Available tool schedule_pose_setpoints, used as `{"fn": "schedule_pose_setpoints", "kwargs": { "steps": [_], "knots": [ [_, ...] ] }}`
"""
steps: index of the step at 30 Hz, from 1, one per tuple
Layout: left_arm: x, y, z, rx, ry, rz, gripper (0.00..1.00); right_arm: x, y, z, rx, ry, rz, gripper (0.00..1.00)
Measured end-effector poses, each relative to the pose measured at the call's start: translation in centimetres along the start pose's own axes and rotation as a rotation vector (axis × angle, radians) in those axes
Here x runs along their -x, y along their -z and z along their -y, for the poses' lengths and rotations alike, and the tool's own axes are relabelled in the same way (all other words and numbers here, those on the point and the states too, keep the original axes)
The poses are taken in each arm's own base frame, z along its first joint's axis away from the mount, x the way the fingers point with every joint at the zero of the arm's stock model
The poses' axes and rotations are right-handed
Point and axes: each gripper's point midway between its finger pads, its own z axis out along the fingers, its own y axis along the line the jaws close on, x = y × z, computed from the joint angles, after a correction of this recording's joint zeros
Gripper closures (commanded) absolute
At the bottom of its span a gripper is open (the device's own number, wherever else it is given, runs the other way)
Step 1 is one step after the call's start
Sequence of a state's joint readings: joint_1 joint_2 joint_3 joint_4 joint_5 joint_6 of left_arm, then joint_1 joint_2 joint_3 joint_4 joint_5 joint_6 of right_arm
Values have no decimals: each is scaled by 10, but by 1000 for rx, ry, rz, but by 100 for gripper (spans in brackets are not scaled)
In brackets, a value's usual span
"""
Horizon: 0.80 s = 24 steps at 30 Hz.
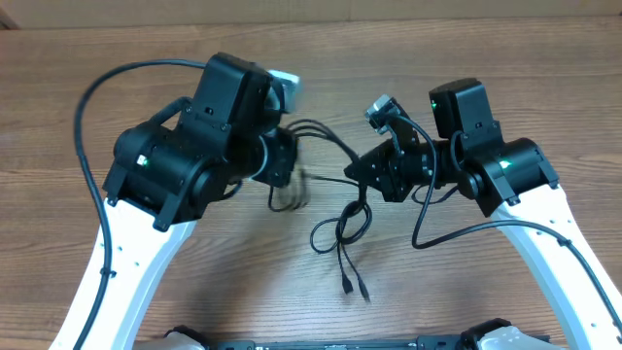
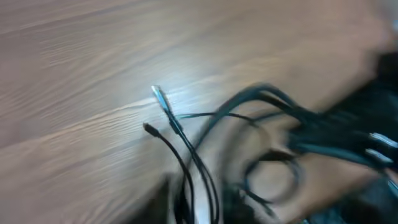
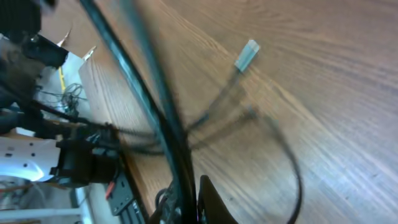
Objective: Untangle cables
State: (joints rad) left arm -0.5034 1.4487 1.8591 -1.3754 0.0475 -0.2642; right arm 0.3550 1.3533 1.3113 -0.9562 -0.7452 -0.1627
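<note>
The wooden desk [image 1: 486, 58] fills the overhead view, its grain running across. The left arm [image 1: 185, 165] and the right arm [image 1: 496, 165] lean in from either side, wrists turned toward each other near the middle.

The left jaws point down just right of the left wrist. They are smeared in the overhead view and lost in blur in the left wrist view, so I cannot tell whether they stand apart or together. The right jaws are together. In the right wrist view, cords run straight down to them, but it is unclear whether any is pinched.

The cables [image 1: 340, 228] hang above the desk between the two arms. Strands fan out from the left wrist toward the right one, and a tangled loop sits below them. Two tails trail from the loop toward the near edge, ending in small plugs [image 1: 347, 287] lying close together. The right wrist view shows one pale connector [image 3: 247, 55] above the wood.
</note>
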Motion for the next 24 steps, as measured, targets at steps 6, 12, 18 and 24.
{"fn": "schedule_pose_setpoints", "kwargs": {
  "steps": [6,12,18,24],
  "knots": [
    [0,3,-32,182,133,24,0,10,2,3,-5,-182,38,96],
    [-8,0,-5,26,24,-33,2,37,19,27,-16,-556,174,96],
    [-16,2,21,-140,-262,-61,0,67,31,10,157,-711,239,96],
    [-29,11,52,-354,-571,-51,0,82,38,-10,304,-873,224,96]
  ]
}}
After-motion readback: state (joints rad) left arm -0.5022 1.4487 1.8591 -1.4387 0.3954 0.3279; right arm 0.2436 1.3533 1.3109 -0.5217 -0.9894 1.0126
